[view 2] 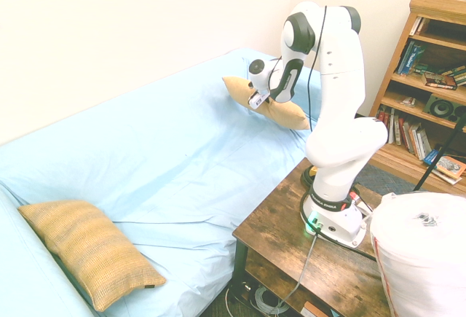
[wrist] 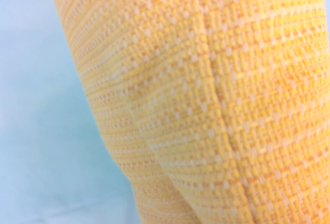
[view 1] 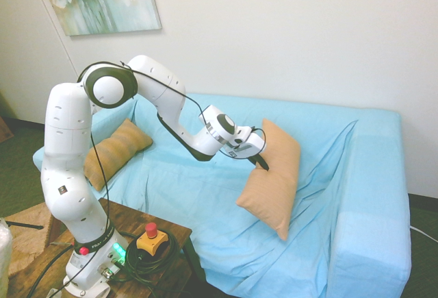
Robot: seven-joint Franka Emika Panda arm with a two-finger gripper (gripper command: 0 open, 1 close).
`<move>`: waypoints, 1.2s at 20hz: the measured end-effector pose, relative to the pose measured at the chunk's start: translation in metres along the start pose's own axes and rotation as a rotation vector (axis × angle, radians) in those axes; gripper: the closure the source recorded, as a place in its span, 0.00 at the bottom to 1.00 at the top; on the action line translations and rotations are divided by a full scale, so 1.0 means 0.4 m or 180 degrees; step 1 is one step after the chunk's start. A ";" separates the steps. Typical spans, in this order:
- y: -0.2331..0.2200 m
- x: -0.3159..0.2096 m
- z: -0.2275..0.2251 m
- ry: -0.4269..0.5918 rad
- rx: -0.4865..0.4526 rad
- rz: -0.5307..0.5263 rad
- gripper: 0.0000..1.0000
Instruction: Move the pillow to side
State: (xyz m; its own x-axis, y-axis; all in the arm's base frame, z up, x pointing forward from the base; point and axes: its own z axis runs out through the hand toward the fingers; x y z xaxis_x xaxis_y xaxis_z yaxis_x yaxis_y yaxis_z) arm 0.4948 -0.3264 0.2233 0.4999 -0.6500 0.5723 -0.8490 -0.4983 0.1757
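Observation:
The pillow (view 1: 275, 178), plain peach-orange, stands tilted on its lower corner on the sofa seat, right of the middle. My gripper (view 1: 262, 162) is shut on its left edge, pinching the fabric. From the other side the gripper (view 2: 255, 101) sits on the pillow (view 2: 287, 116), which the arm partly hides. Close up, the pillow's ribbed weave (wrist: 216, 105) fills the wrist view, with a pinched fold in it. The side, the boxy armrest (view 1: 375, 209) draped in light blue sheet, lies to the right of the pillow, a short gap away.
A brown-and-tan striped cushion (view 1: 115, 151) leans at the sofa's other end (view 2: 91, 253). The blue sheet (view 1: 198, 195) covers the seat between the two cushions. A wooden table (view 2: 291, 259) stands in front of the sofa, and a bookshelf (view 2: 429, 76) behind the arm.

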 end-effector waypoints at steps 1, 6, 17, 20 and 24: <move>0.010 0.007 0.004 -0.0114 0.0081 0.0027 1.00; 0.107 0.081 0.036 -0.0582 0.0368 0.0179 1.00; 0.236 0.244 0.112 -0.1209 0.0733 0.0368 1.00; 0.254 0.251 0.151 -0.1289 0.0749 0.0467 1.00; 0.292 0.257 0.221 -0.1367 0.0764 0.0564 1.00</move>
State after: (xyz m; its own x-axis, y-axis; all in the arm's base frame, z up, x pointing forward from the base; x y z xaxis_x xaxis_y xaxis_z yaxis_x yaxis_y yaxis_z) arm 0.4621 -0.5020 0.2318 0.4199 -0.8880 0.1876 -0.8891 -0.4439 -0.1113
